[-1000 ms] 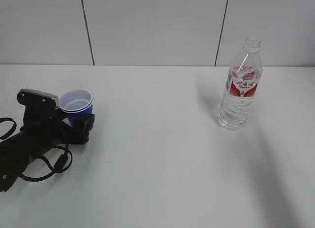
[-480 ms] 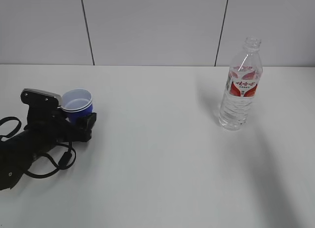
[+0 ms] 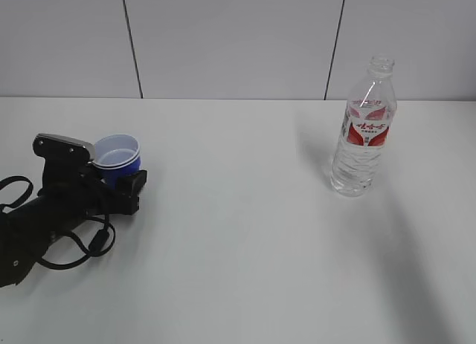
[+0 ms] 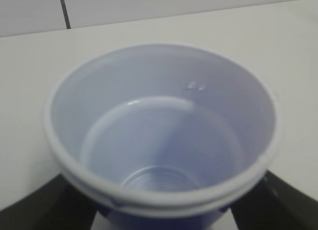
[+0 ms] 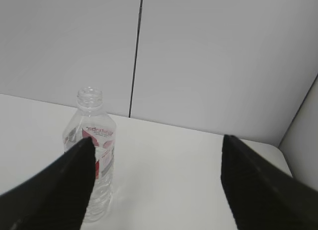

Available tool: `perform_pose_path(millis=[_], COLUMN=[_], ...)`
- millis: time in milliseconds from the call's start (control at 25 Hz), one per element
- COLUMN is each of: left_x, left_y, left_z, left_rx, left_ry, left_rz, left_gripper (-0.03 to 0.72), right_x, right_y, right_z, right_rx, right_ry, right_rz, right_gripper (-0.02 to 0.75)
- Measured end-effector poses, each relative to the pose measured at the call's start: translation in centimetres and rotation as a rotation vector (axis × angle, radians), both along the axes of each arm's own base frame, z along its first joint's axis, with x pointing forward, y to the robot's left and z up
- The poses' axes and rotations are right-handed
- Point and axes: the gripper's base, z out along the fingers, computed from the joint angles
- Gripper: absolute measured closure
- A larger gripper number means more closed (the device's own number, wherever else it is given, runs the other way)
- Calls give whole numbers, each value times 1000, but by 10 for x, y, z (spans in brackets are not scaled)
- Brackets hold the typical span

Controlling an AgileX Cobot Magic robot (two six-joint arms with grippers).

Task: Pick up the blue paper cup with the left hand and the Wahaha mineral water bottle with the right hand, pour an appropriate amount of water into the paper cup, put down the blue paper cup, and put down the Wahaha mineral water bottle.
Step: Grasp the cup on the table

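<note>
The blue paper cup (image 3: 117, 154) stands upright on the white table at the left, and its white inside looks empty in the left wrist view (image 4: 164, 135). My left gripper (image 3: 115, 179) lies low on the table with one black finger on each side of the cup's base (image 4: 161, 215). Narrow gaps show beside the base, so the gripper is open around the cup. The Wahaha bottle (image 3: 363, 132) stands upright and uncapped at the right. My right gripper (image 5: 158, 160) is open and empty, out of the exterior view. The bottle (image 5: 97, 155) shows partly behind its left finger.
The white table (image 3: 245, 232) meets a pale panelled wall (image 3: 230, 39) at the back. Loose black cables (image 3: 89, 244) from the left arm lie on the table beside it.
My left arm has shifted slightly forward and right, settling its fingers closer around the cup. The cup and the bottle have not moved.
</note>
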Motion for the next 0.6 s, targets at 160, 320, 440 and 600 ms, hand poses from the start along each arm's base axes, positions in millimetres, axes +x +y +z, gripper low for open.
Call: perform_pose_path(millis=[160, 320, 440, 600], left_x=[0, 0, 0, 0], left_y=[-1, -1, -1, -1], left_z=[0, 0, 0, 0], left_rx=[1, 0, 0, 0], left_ry=[0, -4, -4, -4], left_rz=[-8, -10, -10, -10], left_gripper=[195, 238, 242, 244], right_x=[0, 0, 0, 0], right_y=[0, 0, 0, 0], right_z=[0, 0, 0, 0], right_rx=[0, -1, -1, -2], right_ry=[0, 0, 0, -2], right_rz=[0, 0, 0, 1], right_gripper=[150, 150, 150, 150])
